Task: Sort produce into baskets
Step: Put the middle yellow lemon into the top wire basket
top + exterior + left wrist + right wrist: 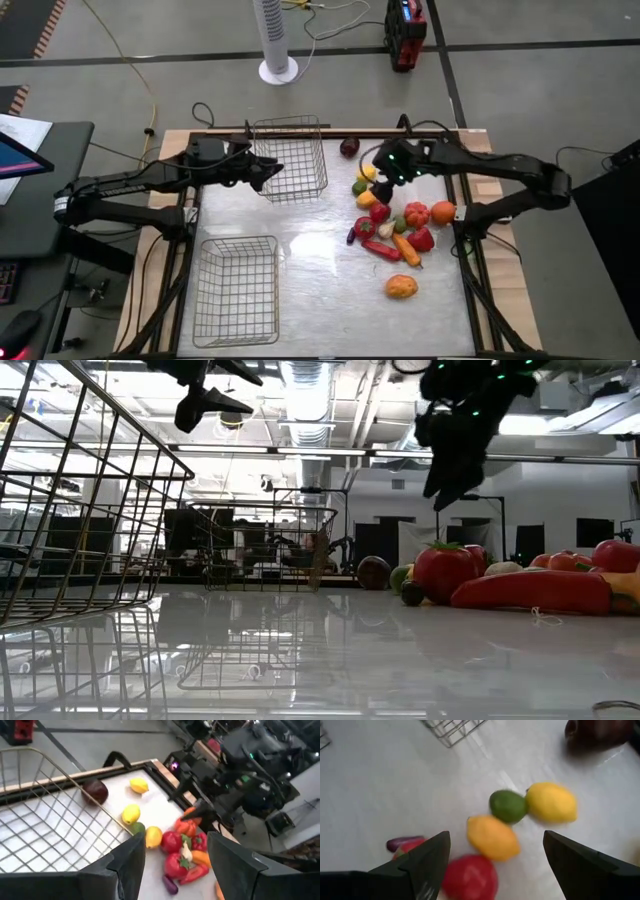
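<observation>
The produce lies in a loose pile (395,222) on the table's right half: lemons, a lime, red and orange round pieces, red peppers, a carrot. A maroon piece (349,147) lies apart near the far edge, and an orange piece (401,287) lies nearer the front. One wire basket (290,160) stands at the far middle, the other (237,292) at the near left. My left gripper (272,172) is open and empty above the far basket's left part. My right gripper (495,845) is open and empty above the pile's far end, over a yellow-orange lemon (492,837) that has a lime (507,806) beside it.
Both arms reach in from the table's sides near the far edge, with the far basket's right wall (107,810) between them. A bare stretch of tabletop (320,290) lies between the near basket and the pile. A white fan stand (278,68) is on the floor beyond the table.
</observation>
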